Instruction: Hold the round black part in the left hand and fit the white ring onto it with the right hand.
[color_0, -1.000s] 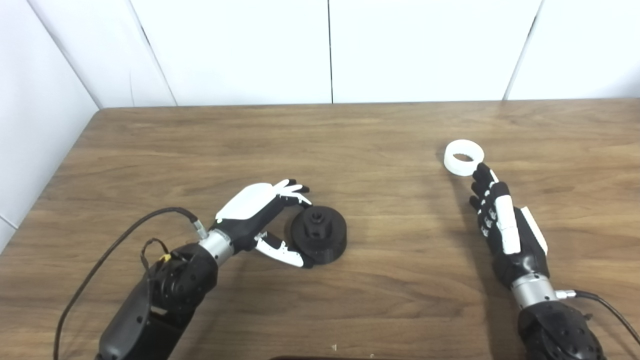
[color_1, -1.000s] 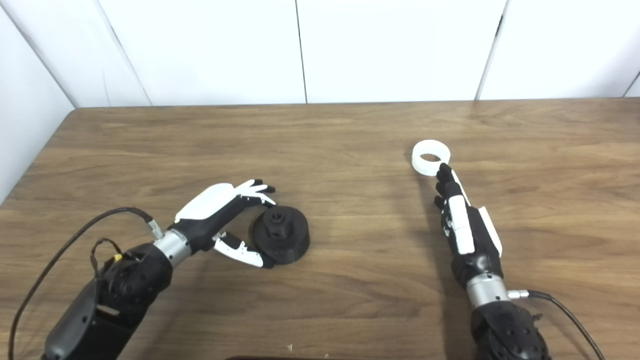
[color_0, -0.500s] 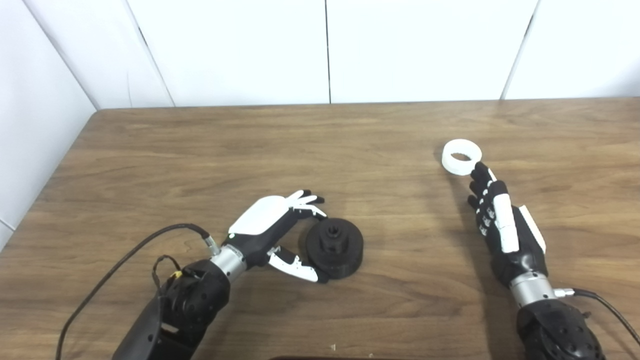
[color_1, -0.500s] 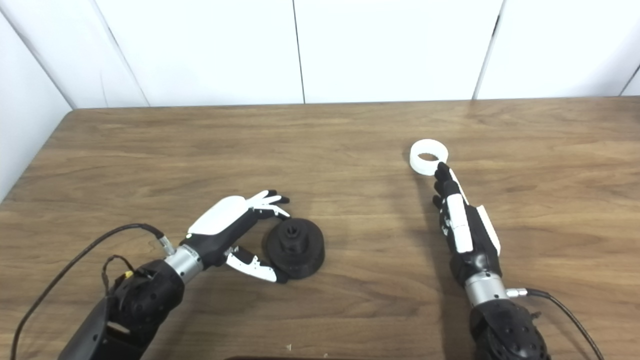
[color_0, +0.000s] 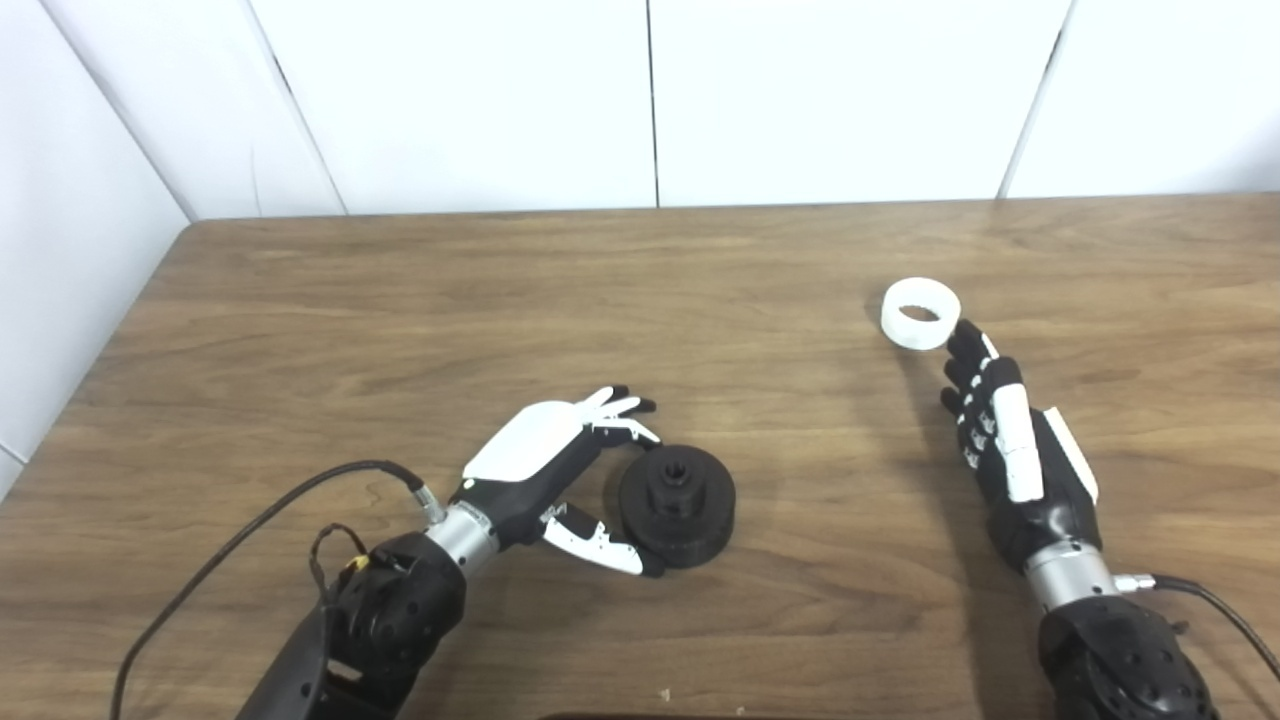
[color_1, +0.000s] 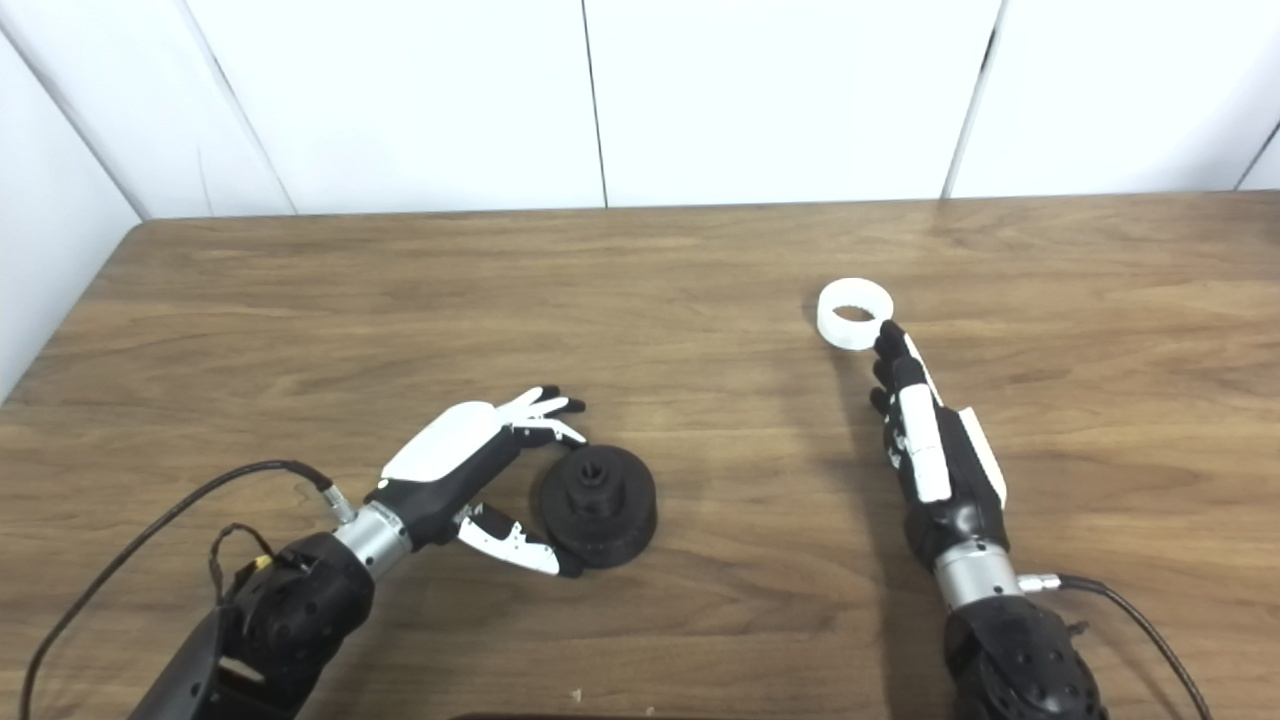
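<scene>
Now | L hand (color_0: 545, 455) open beside black part (color_0: 677, 492) | R hand (color_0: 1010, 450) open, fingertips at white ring (color_0: 921, 314)

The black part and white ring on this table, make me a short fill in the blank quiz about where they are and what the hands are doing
1. The round black part rests on the ____.
2. The white ring lies just beyond the fingertips of the ____ hand.
3. The left hand is open beside the black part, with its thumb at the part's near edge and its fingers at the ____ edge.
4. The white ring has not yet been fitted onto the ____ part.

Missing words: table; right; far; black
</scene>
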